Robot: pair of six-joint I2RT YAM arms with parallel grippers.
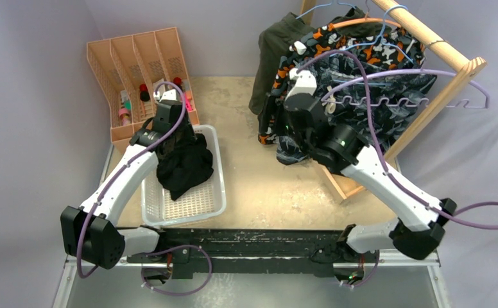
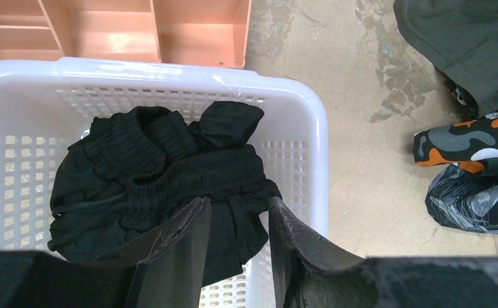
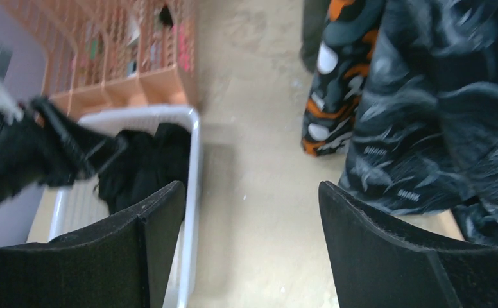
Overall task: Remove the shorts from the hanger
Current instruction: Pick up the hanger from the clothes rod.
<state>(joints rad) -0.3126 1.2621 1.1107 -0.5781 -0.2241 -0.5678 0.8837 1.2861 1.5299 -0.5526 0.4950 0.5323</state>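
You have one pair of four off so far, by my reading. The plain black fabric shorts [image 1: 182, 163] lie bunched in the white perforated plastic basket [image 1: 215, 186] on the left of the beige table [image 1: 259, 167]. Your left gripper [image 2: 239, 204] hangs right over that heap with its fingers partly apart. Black cloth shows through the gap, but from the left wrist view you cannot tell whether any of it is pinched or merely lies below, so treat that drop as unconfirmed. The other three pairs are at the far right on the slanted wooden rail [image 1: 452, 64]. The olive green shorts [image 1: 269, 64] are leftmost, the orange, black and white camouflage shorts [image 1: 336, 42] hang beside them, and the dark blue-grey camouflage shorts [image 1: 375, 109] hang furthest right and lowest. All three look to be on their hangers, though the clips are too small to make out. Your right gripper [image 3: 251, 187] is spread wide with nothing between its fingers, only bare table. It sits close beside the dark camouflage pair, whose cloth fills the right of the right wrist view without touching it. That pair looks like your next one, leaving most of the job ahead.
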